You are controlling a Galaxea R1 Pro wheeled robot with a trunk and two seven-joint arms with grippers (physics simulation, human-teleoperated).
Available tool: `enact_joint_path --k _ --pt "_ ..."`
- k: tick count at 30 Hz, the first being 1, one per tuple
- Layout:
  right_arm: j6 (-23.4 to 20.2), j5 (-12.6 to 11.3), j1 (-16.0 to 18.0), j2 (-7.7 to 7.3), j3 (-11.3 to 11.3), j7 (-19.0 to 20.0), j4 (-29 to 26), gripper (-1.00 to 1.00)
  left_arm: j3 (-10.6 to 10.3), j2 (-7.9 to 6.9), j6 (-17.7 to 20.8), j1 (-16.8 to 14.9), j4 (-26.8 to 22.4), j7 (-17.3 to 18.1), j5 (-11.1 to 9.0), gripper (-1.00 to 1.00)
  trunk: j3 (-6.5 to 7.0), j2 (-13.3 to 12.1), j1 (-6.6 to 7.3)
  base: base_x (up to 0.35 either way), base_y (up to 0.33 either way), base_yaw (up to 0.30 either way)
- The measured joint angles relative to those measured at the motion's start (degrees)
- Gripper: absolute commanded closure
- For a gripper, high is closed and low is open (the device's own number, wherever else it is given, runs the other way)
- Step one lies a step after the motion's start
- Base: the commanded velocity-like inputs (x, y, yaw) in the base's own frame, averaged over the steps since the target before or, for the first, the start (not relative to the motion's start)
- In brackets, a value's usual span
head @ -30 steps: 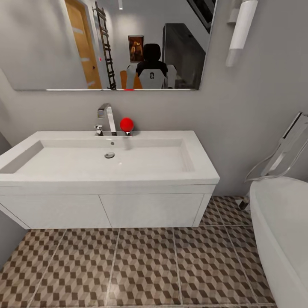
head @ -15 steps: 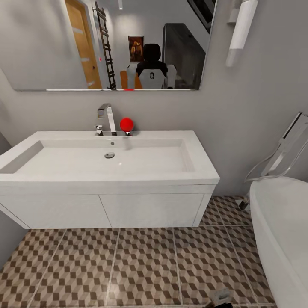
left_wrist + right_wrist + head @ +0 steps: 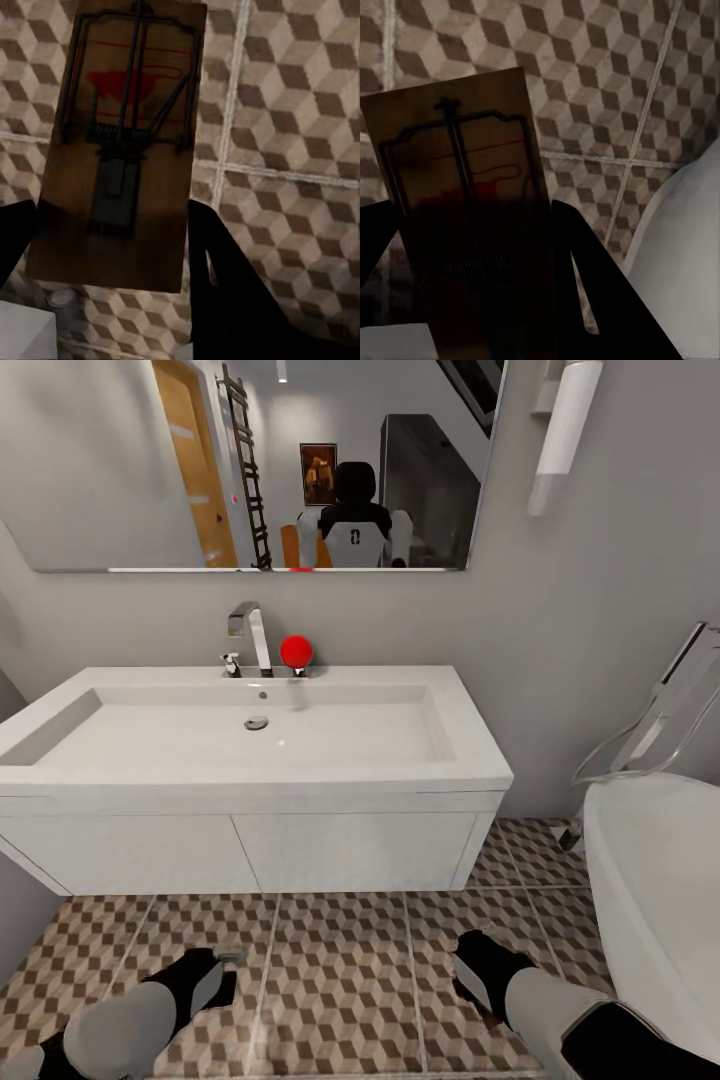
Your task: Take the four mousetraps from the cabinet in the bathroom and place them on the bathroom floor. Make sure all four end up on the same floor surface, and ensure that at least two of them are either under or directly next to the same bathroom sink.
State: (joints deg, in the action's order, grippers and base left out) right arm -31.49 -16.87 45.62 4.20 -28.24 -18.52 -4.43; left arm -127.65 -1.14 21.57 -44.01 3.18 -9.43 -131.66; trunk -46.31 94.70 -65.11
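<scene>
Two mousetraps in play, one per arm. Left mousetrap [image 3: 120,142] sits between the left gripper [image 3: 112,247] fingers, pinched by its long edges, spring bar and red spot facing the wrist camera, far end sticking out past the fingertips over the bathroom floor [image 3: 292,112]. Right mousetrap [image 3: 472,217] is clamped the same way in the right gripper [image 3: 472,255], wire frame and red mark facing the camera, plate tilted slightly off the finger axis. Beyond it: cube-pattern tile and grout lines, with the white bathtub [image 3: 682,247] curve just off to one side. Head view: left gripper [image 3: 205,985] and right gripper [image 3: 480,970] both hang low over the tiles in front of the sink [image 3: 250,735], well apart from each other; a sliver of the trap pokes past the left fingertips. Sink vanity is ahead of both grippers, tub to the right of the right one. Chrome tap [image 3: 250,635] and a red ball [image 3: 296,651] sit on the sink's back ledge, mirror [image 3: 250,460] above.
</scene>
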Motion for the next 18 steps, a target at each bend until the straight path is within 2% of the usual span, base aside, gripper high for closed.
enact_joint_path --k 2,3,6,9,13,18 --pt "-1.2 0.0 0.5 0.76 0.0 0.1 0.2 1.0 0.1 -0.03 -0.4 -0.4 -0.1 -2.3 0.0 1.0 0.0 0.0 0.0 0.0 0.0 0.0" --pt "-1.8 0.0 0.4 1.5 0.0 0.8 0.3 1.0 0.4 1.36 -0.6 -0.6 -1.2 -3.4 -0.1 1.0 0.0 0.0 0.0 0.0 0.0 0.0" --pt "-1.6 0.3 0.3 1.49 -0.2 1.0 0.1 1.0 0.2 2.54 -0.5 -0.6 -1.5 -3.6 0.1 1.0 0.0 0.0 0.0 0.0 0.0 0.0" --pt "-1.3 0.3 0.3 1.61 -0.2 2.2 -0.1 1.0 0.3 2.81 -0.2 -0.6 -1.5 -3.6 0.0 1.0 0.0 0.0 0.0 0.0 0.0 0.0" --pt "-1.3 0.3 0.3 1.96 -0.3 5.8 -1.0 1.0 0.5 3.12 -0.1 -0.7 -1.2 -3.6 -0.1 1.0 0.0 0.0 0.0 0.0 0.0 0.0" --pt "-1.3 0.3 0.4 2.0 -0.1 7.0 -2.7 1.0 0.7 4.21 -0.1 -0.6 -1.3 -3.7 -0.2 1.0 0.0 0.0 0.0 0.0 0.0 0.0"
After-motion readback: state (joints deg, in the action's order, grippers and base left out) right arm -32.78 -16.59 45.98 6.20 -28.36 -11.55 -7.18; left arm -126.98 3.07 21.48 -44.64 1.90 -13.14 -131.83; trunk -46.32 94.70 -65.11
